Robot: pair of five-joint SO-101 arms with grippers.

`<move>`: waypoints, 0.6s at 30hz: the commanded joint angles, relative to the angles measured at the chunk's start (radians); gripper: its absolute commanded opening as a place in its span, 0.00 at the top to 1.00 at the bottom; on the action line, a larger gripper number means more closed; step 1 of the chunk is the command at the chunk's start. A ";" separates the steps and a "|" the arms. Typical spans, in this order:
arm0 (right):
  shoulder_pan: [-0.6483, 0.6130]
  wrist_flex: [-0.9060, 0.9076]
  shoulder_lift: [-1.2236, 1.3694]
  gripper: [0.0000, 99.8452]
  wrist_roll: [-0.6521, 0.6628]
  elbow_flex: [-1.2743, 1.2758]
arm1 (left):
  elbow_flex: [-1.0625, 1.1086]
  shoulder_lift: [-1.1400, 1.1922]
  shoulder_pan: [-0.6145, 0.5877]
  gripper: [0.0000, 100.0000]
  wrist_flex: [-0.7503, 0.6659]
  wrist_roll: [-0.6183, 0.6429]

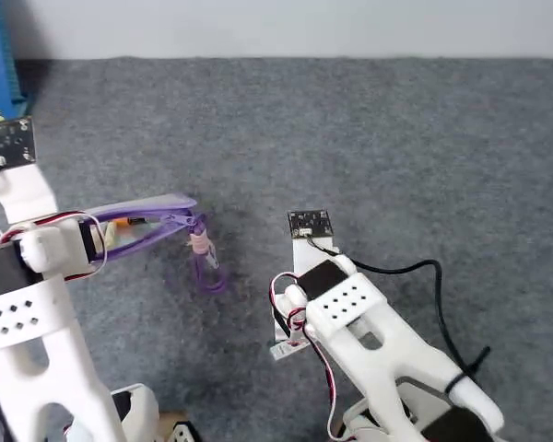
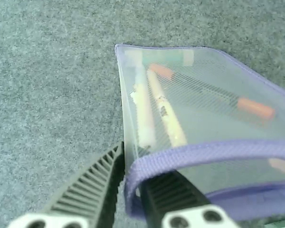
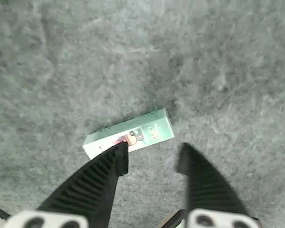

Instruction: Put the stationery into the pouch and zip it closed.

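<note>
Your left claw (image 2: 133, 167) is pinching the clear, purple-edged pouch (image 2: 194, 118) by one end, with its fingers (image 2: 95, 183) closing narrowly on the purple band. From above, the pouch (image 1: 147, 221) is sticking out from that arm toward the middle of the grey surface (image 1: 396, 138), and a pink and purple zipper pull (image 1: 203, 258) is hanging at its far end. Through the clear side you are seeing two pale pencils (image 2: 154, 111) lying side by side, along with some orange-tipped pieces. It is not possible to tell whether the zip is shut.

Your right claw (image 3: 153, 149) is standing partly open just above the surface. A small green and white box (image 3: 130, 133) is lying flat there, outside the pouch, with one fingertip (image 3: 119, 151) sitting at the box's near edge. From above, the box (image 1: 284, 349) is peeking out beside the right arm, well apart from the pouch.
</note>
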 commanded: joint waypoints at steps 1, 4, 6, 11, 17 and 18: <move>-0.050 0.004 0.005 0.74 -0.034 -0.011 | -0.004 -0.020 0.003 0.99 -0.020 -0.008; -0.088 -0.007 0.027 0.74 -0.058 -0.011 | -0.004 -0.020 0.003 0.99 -0.020 -0.008; -0.091 -0.056 0.058 0.74 -0.071 -0.011 | -0.004 -0.020 0.003 0.99 -0.020 -0.008; -0.094 -0.154 0.211 0.74 -0.083 -0.011 | -0.004 -0.020 0.003 0.99 -0.020 -0.009; -0.094 -0.252 0.378 0.74 -0.112 -0.012 | -0.004 -0.020 0.003 0.99 -0.020 -0.009; -0.093 -0.254 0.390 0.74 -0.112 -0.017 | -0.004 -0.020 0.003 0.99 -0.020 -0.009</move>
